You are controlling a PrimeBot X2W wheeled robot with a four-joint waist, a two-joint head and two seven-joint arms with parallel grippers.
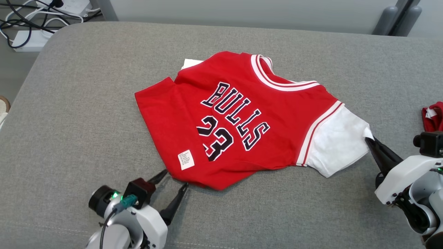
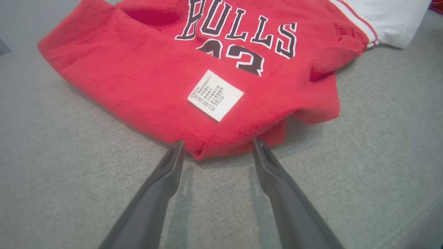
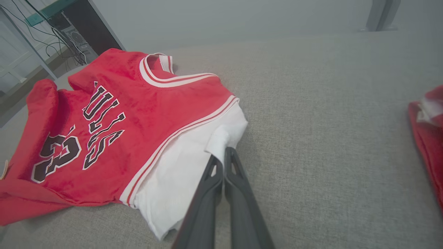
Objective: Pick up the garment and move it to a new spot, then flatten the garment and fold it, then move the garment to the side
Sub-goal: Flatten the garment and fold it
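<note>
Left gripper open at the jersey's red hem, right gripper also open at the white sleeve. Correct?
Not quite: the right gripper is shut, closed tight on the edge of the white sleeve, as the right wrist view shows. The left gripper is indeed open at the red hem of the jersey.

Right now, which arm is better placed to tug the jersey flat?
Right, probably. The right pincer is shut on the white sleeve corner, ready to pull. The left pincer stands open at the red hem of the jersey, gripping nothing.
</note>
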